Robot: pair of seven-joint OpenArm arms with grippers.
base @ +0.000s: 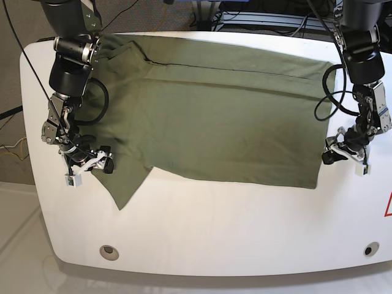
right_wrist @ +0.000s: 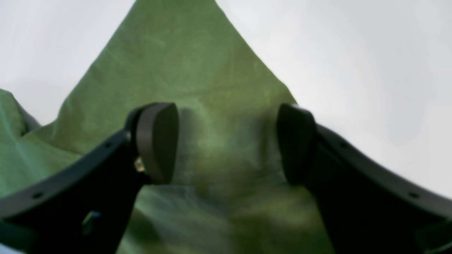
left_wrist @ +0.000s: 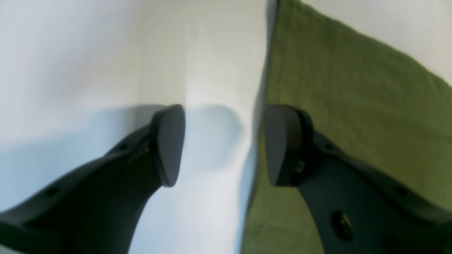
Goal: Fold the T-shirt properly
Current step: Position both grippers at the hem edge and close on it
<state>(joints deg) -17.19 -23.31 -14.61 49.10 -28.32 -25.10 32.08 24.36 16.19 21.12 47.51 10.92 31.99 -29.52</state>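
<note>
The olive T-shirt is lying spread across the upper middle of the white counter, one sleeve pointing toward the lower left. At frame left the right gripper is hovering with jaws apart over that sleeve; at frame right the left gripper is standing open, straddling the shirt's side edge, one finger over cloth and one over bare counter. A likely risk: closing here pinches only one layer, or misses the edge, dragging the fabric into wrinkles. The counter is glossy with rounded corners; dark cables and carpet are showing beyond it.
</note>
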